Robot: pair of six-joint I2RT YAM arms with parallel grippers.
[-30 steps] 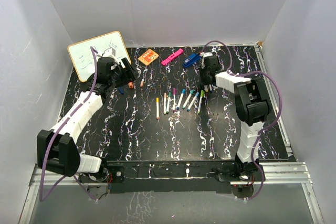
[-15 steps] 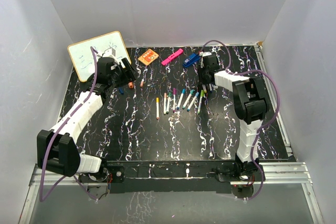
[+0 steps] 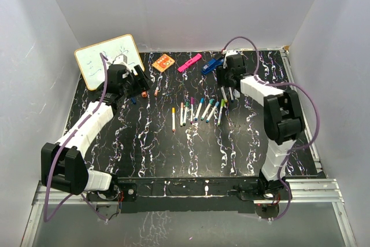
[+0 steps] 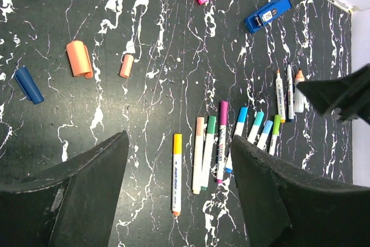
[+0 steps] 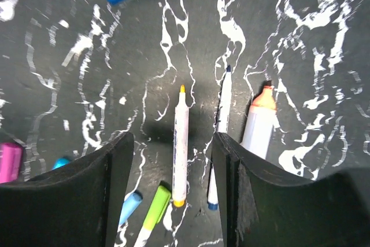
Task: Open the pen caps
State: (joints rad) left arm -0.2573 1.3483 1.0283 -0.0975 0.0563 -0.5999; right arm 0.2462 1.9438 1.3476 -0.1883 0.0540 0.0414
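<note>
Black marbled table (image 3: 150, 143): from above, a row of pens (image 3: 196, 110) lies mid-table. A whiteboard (image 3: 108, 60), a pink highlighter (image 3: 189, 62) and a blue stapler (image 3: 211, 66) sit along the back.
Left gripper (image 3: 140, 83): raised beside the whiteboard, near some loose caps (image 3: 143, 93).
Right gripper (image 3: 229, 89): low over the right end of the row.
Left fingers (image 4: 87, 195): in the left wrist view, spread wide and holding nothing.
Pen caps (image 4: 224, 111): seated on most pens in the row; the orange and blue loose caps lie well to the left.
Right fingers (image 5: 113, 195): in the right wrist view, spread either side of an uncapped yellow-tipped pen (image 5: 180, 143). A blue-tipped pen (image 5: 222, 108) and an orange-tipped marker (image 5: 260, 125) lie just beside it, caps off.
</note>
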